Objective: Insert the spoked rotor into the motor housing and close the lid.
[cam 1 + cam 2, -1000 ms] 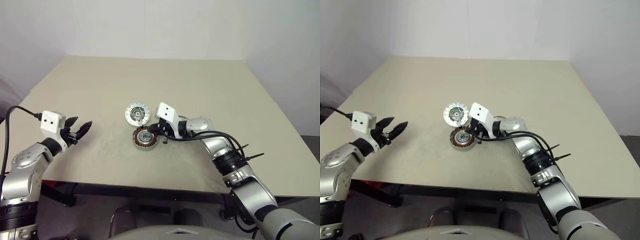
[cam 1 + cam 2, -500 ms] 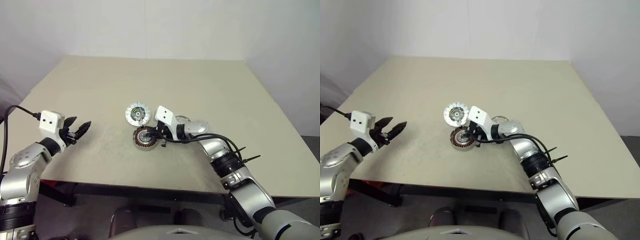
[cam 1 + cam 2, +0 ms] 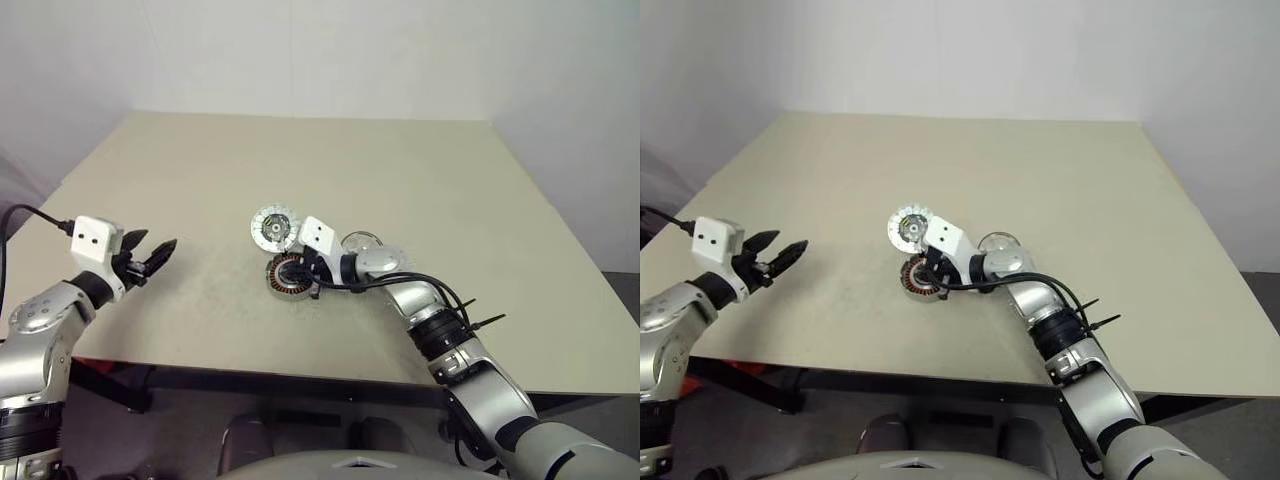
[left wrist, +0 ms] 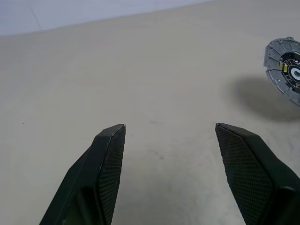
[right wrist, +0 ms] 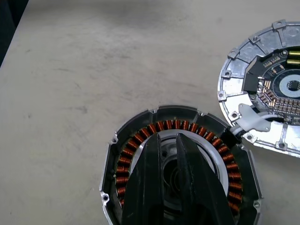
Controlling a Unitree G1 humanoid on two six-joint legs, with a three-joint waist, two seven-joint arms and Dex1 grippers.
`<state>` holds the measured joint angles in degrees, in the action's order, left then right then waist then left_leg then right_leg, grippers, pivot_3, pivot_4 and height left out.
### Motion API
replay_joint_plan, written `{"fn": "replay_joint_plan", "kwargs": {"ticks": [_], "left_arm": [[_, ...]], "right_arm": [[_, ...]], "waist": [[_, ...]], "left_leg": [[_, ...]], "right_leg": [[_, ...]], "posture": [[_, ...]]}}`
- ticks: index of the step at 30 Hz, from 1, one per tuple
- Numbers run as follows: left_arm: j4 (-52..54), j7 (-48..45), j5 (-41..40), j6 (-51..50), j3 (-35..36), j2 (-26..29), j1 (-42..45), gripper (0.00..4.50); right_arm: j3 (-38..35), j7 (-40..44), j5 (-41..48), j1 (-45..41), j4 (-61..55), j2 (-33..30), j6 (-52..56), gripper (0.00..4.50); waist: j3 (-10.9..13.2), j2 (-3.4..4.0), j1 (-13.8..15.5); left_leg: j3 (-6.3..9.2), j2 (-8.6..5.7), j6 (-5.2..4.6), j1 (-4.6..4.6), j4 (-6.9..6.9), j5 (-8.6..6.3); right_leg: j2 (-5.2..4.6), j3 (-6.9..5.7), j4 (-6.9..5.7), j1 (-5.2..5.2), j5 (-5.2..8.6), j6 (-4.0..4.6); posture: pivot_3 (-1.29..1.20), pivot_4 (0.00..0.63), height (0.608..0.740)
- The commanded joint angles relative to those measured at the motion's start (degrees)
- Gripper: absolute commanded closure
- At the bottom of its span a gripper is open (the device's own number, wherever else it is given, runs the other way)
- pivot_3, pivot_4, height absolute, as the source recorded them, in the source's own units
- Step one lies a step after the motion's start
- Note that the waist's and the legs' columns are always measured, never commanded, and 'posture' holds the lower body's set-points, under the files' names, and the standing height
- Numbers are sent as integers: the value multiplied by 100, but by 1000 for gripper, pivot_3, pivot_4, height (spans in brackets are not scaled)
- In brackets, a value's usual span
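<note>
On a beige table (image 3: 420, 180), the motor housing (image 5: 140, 140) lies flat a little left of the middle, its ring of copper windings facing up. The lid (image 3: 274, 228) lies flat just beyond it, on the far side and slightly left, its edge next to the housing's rim; a short pale cable tab links the two. The right gripper (image 5: 168, 154) reaches in from the right, pointing left and somewhat down, and its two black fingers are nearly closed, tips close together, over the silver centre of the housing. The spoked rotor cannot be made out; whether anything is pinched between those fingers is not visible. The left gripper (image 4: 171, 140) hovers above the bare table well to the left of the parts, its fingers (image 4: 110, 159) spread wide and holding nothing.
</note>
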<state>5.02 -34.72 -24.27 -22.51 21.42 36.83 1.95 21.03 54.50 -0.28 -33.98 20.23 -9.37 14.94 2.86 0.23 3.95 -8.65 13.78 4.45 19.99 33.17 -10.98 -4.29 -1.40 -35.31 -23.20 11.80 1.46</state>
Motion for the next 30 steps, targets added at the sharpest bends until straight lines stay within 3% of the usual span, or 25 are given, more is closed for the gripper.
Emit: {"fn": "replay_joint_plan", "kwargs": {"ticks": [1, 11, 30], "left_arm": [[171, 3, -42, 59, 151, 77, 84, 1261], [54, 22, 6, 140, 16, -39, 225, 1261], [141, 1, -18, 93, 229, 83, 87, 1261]], "right_arm": [[-87, 8, 59, -177, -283, -96, -35, 3998], [-66, 132, -81, -382, -145, -606, -329, 3998], [84, 112, -154, -181, 231, -306, -499, 3998]], "waist": [[0, 0, 1], [0, -2, 1], [-3, -7, -8]], "left_leg": [[0, 0, 0, 0, 0, 0], [0, 0, 1, -1, 1, 1], [0, 1, 1, -6, 1, 1]], "right_leg": [[0, 0, 0, 0, 0, 0], [0, 0, -3, 0, 0, 0], [1, 1, -9, 0, 1, 1]], "posture": [[0, 0, 740], [0, 0, 740], [0, 0, 740]]}}
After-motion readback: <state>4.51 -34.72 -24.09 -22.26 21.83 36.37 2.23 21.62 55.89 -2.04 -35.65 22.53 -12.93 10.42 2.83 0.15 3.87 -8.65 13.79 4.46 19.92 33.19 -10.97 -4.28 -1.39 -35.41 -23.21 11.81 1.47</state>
